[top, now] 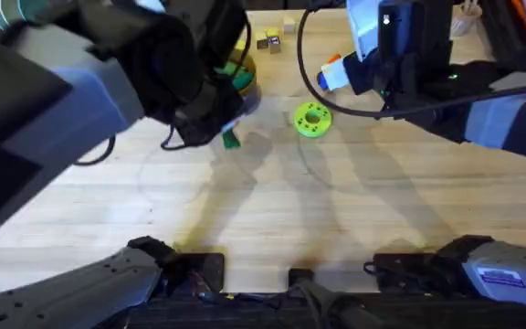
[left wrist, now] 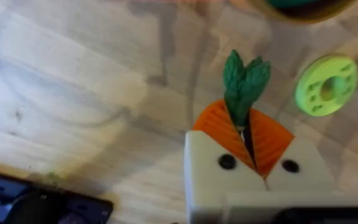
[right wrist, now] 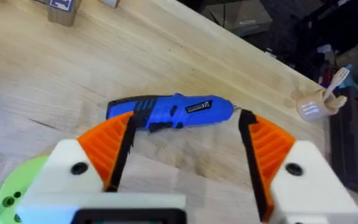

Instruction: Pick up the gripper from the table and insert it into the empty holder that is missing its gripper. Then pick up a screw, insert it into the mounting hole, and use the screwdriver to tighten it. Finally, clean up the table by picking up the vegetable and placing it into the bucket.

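- You've got a light wood table (top: 336, 210) with visible grain, most of the near half bare apart from shadows.
- The blue screwdriver (right wrist: 169, 112) is lying flat on its side on the wood.
- A flat lime-green disc (top: 313, 120) sits around mid-table, near the screwdriver.
- The orange-brown bucket (top: 241, 77) stands toward the far left of the disc, partly hidden, with something green inside it.
- A couple of small blocks (top: 268, 41) sit near the far edge, too small to tell what they are.
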`<state>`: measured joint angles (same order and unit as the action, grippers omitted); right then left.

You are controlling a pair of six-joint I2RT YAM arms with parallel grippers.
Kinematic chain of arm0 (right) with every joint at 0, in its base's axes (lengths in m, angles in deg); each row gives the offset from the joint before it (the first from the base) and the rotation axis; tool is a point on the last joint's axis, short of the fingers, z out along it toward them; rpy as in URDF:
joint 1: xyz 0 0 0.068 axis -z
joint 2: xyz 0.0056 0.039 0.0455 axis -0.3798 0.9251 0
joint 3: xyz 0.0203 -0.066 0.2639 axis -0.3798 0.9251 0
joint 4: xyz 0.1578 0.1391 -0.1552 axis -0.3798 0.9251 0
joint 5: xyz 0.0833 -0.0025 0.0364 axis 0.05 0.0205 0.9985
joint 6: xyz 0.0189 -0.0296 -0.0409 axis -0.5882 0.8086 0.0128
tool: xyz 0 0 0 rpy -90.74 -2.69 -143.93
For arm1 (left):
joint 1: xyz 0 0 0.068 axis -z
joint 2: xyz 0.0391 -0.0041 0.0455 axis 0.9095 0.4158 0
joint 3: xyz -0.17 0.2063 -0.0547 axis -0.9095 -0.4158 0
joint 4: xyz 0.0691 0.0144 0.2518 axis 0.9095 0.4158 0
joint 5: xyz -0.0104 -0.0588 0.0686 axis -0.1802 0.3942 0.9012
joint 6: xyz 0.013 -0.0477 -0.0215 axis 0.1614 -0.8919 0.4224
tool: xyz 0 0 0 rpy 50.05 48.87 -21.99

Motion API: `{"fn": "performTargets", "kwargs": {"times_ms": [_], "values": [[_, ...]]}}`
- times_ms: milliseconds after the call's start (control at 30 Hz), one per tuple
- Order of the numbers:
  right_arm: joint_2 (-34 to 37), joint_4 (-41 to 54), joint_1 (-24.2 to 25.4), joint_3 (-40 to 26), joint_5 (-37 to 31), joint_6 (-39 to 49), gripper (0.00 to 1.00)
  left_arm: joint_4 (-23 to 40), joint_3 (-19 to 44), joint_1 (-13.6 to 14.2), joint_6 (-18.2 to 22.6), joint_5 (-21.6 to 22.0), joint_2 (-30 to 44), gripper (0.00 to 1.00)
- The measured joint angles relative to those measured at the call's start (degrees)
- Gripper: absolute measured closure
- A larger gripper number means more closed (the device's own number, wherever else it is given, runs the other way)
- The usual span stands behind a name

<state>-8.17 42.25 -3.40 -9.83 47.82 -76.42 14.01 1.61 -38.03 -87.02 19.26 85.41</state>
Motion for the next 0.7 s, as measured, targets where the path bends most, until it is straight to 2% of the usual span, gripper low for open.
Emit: {"fn": "performTargets", "kwargs": {"times_ms": [100,367,533,700], "values": [[0.02,-0.02,0.00,0.00,0.00,-0.06,0.010,-4.94,2.93,0.00,0.02,4.35,-0.02,0.982],[0.00,0.00,0.00,0.00,0.00,-0.64,0.010,-18.95,3.36,-0.75,0.00,19.75,2.89,0.982],[0.01,-0.01,0.00,0.00,0.00,-0.85,0.010,-24.33,3.36,-3.40,0.00,23.25,9.64,0.982],[0.00,0.00,0.00,0.00,0.00,-0.87,0.010,-28.23,3.36,-6.63,0.00,23.52,14.57,0.983]]}}
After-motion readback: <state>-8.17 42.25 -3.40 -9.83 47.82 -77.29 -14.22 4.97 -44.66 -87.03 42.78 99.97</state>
